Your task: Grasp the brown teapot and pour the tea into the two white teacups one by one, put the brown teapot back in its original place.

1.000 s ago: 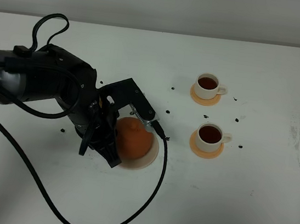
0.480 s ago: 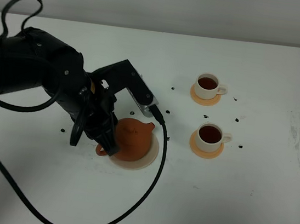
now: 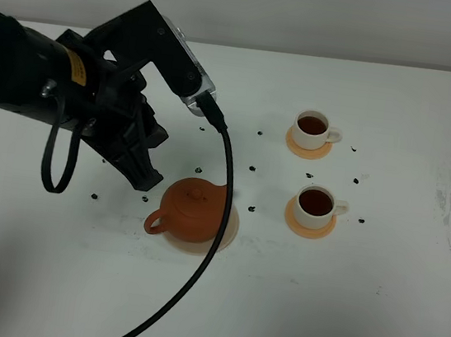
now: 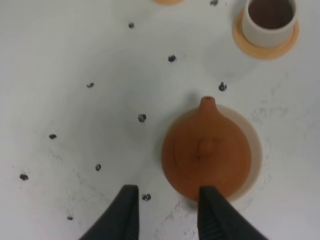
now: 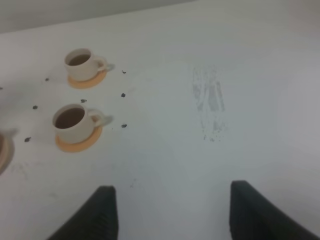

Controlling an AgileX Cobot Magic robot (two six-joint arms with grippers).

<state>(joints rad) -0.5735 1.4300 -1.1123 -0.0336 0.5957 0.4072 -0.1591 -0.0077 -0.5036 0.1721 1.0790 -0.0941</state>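
Left jaws: the left gripper (image 4: 167,212) stands apart from the teapot, fingers parted and holding nothing, both fingers well above the pot's body.
Right jaws: the right gripper (image 5: 172,212) hangs half open over bare table (image 3: 372,321), nothing between its fingers.
Brown teapot (image 3: 193,208): upright, lid on, resting on the pale beige disc (image 3: 227,227).
White teacups: far cup (image 3: 312,128) and near cup (image 3: 316,205) each sit on an orange coaster (image 3: 307,227), both filled with dark tea.
Table: scattered dark specks (image 4: 142,118) around the pot.
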